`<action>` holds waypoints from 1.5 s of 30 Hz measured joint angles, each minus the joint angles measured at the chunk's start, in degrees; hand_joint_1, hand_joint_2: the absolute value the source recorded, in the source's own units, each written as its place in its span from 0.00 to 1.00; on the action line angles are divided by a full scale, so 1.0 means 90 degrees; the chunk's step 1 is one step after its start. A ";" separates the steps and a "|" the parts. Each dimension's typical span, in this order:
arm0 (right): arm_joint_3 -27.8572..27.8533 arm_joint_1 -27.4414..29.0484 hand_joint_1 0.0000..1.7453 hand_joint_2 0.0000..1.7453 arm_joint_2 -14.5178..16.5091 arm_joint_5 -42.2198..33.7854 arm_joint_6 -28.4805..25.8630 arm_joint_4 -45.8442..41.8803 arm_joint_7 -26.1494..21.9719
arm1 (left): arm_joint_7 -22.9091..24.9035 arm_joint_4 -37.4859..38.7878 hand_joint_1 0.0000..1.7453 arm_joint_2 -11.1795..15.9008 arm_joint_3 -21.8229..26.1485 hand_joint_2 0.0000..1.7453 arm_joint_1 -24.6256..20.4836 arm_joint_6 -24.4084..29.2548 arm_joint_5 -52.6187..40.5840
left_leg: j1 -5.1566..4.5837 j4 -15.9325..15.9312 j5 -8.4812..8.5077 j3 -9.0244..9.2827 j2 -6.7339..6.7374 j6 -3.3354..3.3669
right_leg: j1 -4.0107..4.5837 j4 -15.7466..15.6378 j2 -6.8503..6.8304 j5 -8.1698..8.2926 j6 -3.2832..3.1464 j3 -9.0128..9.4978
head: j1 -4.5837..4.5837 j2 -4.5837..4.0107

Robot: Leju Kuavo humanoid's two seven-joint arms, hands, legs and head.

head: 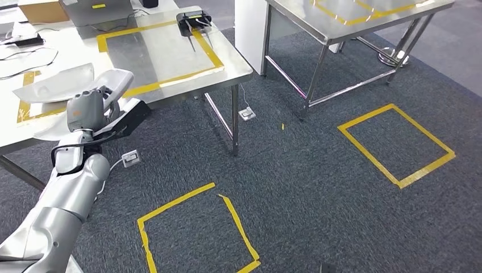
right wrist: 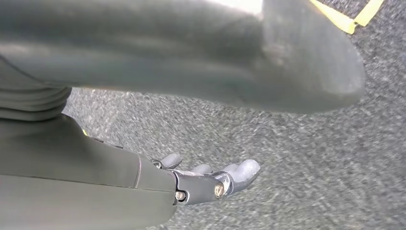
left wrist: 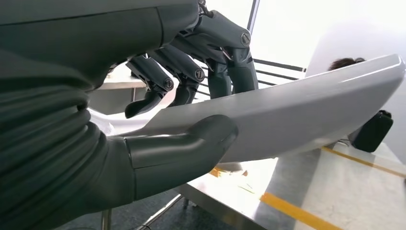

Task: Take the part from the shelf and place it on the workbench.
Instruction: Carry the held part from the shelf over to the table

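Note:
The part (head: 62,84) is a long, curved, light grey panel. My left hand (head: 90,110) holds it at one end, just above the near edge of the steel workbench (head: 170,54). In the left wrist view the thumb (left wrist: 191,143) presses under the part (left wrist: 311,105) and the dark fingers (left wrist: 225,52) curl over its top. Below it lies the workbench (left wrist: 344,196) with its yellow tape line. My right hand (right wrist: 143,175) hangs over the grey carpet, fingers apart, holding nothing.
A black tool (head: 193,23) sits at the workbench's far corner, on the corner of a yellow tape rectangle. A second steel table (head: 352,25) stands to the right. Yellow tape squares (head: 398,145) mark the carpet, and floor sockets (head: 131,157) lie near the table legs. A person's hair (left wrist: 345,62) shows behind the part.

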 joint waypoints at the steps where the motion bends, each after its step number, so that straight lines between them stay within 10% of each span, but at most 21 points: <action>1: 0.0000 0.0001 0.00 0.00 -0.0002 -0.0002 -0.0001 0.0000 -0.0002 | 0.0005 0.0005 1.00 -0.0005 -0.0001 1.00 -0.0009 -0.0017 -0.0028 | -0.0013 0.0031 -0.0017 0.0052 -0.0011 -0.0038 | 0.0005 -0.0071 0.0006 0.0011 -0.0031 0.0030 | -0.0003 0.0000; 5: -0.0003 -0.0006 0.00 0.00 0.0006 -0.0008 -0.0004 0.0000 -0.0015 | 0.0027 0.0009 1.00 -0.0004 -0.0007 1.00 -0.0080 -0.0077 -0.0146 | -0.0018 0.0720 0.0079 -0.0244 0.0003 -0.0188 | -0.0050 -0.0130 0.0006 -0.0066 -0.0176 0.0316 | -0.0035 0.0000; 10: -0.0006 -0.0007 0.00 0.00 0.0008 -0.0018 -0.0013 0.0000 -0.0013 | 0.0052 0.0080 1.00 0.0002 -0.0024 1.00 -0.0119 -0.0213 -0.0298 | 0.0022 0.1793 -0.0581 -0.1251 0.0044 -0.0264 | -0.0063 -0.0122 0.0027 -0.0371 -0.0224 0.0635 | -0.0057 0.0000; 15: -0.0021 -0.0004 0.00 0.00 0.0020 -0.0023 -0.0032 0.0000 -0.0007 | 0.0157 0.0164 1.00 0.0024 -0.0084 1.00 -0.0250 -0.0385 -0.0540 | 0.0017 0.0122 0.0709 -0.0922 0.0081 -0.0153 | -0.0038 -0.0068 0.0056 -0.0730 -0.0111 0.0944 | -0.0064 0.0000; 18: -0.0034 -0.0016 0.00 0.00 0.0022 -0.0038 -0.0038 -0.0001 -0.0011 | 0.0208 0.0198 1.00 0.0027 -0.0129 1.00 -0.0335 -0.0474 -0.0639 | 0.0018 -0.0032 0.0760 -0.0809 0.0076 -0.0014 | -0.0021 0.0009 0.0054 -0.0792 0.0002 0.1000 | -0.0067 0.0000; 21: -0.0039 -0.0022 0.00 0.00 0.0020 -0.0054 -0.0036 -0.0002 -0.0019 | 0.0256 0.0209 1.00 0.0047 -0.0151 1.00 -0.0456 -0.0525 -0.0697 | 0.0046 -0.0035 0.0672 -0.0656 0.0065 0.0085 | -0.0044 0.0711 0.0013 -0.0841 0.0106 0.0602 | -0.0056 0.0000; 25: -0.0061 -0.0011 0.00 0.00 0.0020 -0.0062 -0.0036 -0.0002 -0.0020 | 0.0263 0.0270 1.00 0.0076 -0.0189 1.00 -0.0500 -0.0603 -0.0764 | 0.0044 -0.0028 0.0433 -0.0420 0.0044 0.0099 | -0.0077 0.1793 -0.0007 -0.1370 0.0171 -0.0350 | -0.0038 0.0000; 27: -0.0081 0.0003 0.00 0.00 0.0020 -0.0065 -0.0036 -0.0001 -0.0020 | 0.0264 0.0301 1.00 0.0087 -0.0196 1.00 -0.0501 -0.0626 -0.0788 | 0.0043 -0.0018 0.0275 -0.0224 0.0041 0.0077 | -0.0079 0.1255 -0.0008 -0.1116 0.0149 -0.0323 | -0.0033 0.0000; 31: -0.0109 0.0023 0.00 0.00 0.0021 -0.0063 -0.0028 -0.0001 -0.0019 | 0.0222 0.0353 1.00 0.0131 -0.0234 1.00 -0.0525 -0.0640 -0.0805 | 0.0021 -0.0010 -0.0010 0.0054 0.0033 -0.0034 | -0.0030 -0.0039 -0.0021 0.0011 0.0016 0.0027 | -0.0030 0.0000; 34: -0.0116 0.0018 0.00 0.00 0.0025 -0.0037 -0.0029 -0.0001 -0.0008 | 0.0089 0.0372 1.00 0.0196 -0.0242 1.00 -0.0534 -0.0636 -0.0734 | 0.0016 0.0204 0.0050 0.0043 0.0025 -0.0161 | -0.0033 -0.0097 -0.0012 -0.0013 -0.0126 0.0179 | -0.0026 0.0000; 37: -0.0118 0.0030 0.00 0.00 0.0023 0.0002 -0.0033 -0.0002 0.0004 | -0.0112 0.0389 1.00 0.0282 -0.0241 1.00 -0.0524 -0.0564 -0.0608 | 0.0039 0.1129 -0.0004 -0.0550 0.0045 -0.0242 | -0.0051 -0.0144 -0.0011 -0.0152 -0.0247 0.0401 | -0.0052 0.0000; 39: -0.0119 0.0029 0.00 0.00 0.0022 0.0010 -0.0036 -0.0002 0.0013 | -0.0189 0.0413 1.00 0.0331 -0.0241 1.00 -0.0474 -0.0524 -0.0570 | 0.0045 0.1705 -0.0372 -0.1045 0.0053 -0.0264 | -0.0049 -0.0146 0.0003 -0.0266 -0.0265 0.0529 | -0.0056 0.0000; 41: -0.0120 0.0035 0.00 0.00 0.0022 0.0018 -0.0040 -0.0002 0.0029 | -0.0229 0.0440 1.00 0.0377 -0.0241 1.00 -0.0402 -0.0500 -0.0554 | 0.0044 0.1719 -0.0559 -0.1290 0.0058 -0.0252 | -0.0043 -0.0140 0.0031 -0.0398 -0.0260 0.0688 | -0.0059 0.0000; 45: -0.0124 0.0039 0.00 0.00 0.0029 0.0035 -0.0050 -0.0001 0.0061 | -0.0262 0.0485 1.00 0.0462 -0.0241 1.00 -0.0364 -0.0431 -0.0537 | -0.0003 0.0285 0.0591 -0.1073 0.0063 -0.0117 | -0.0006 -0.0093 0.0063 -0.0694 -0.0201 0.0960 | -0.0056 0.0000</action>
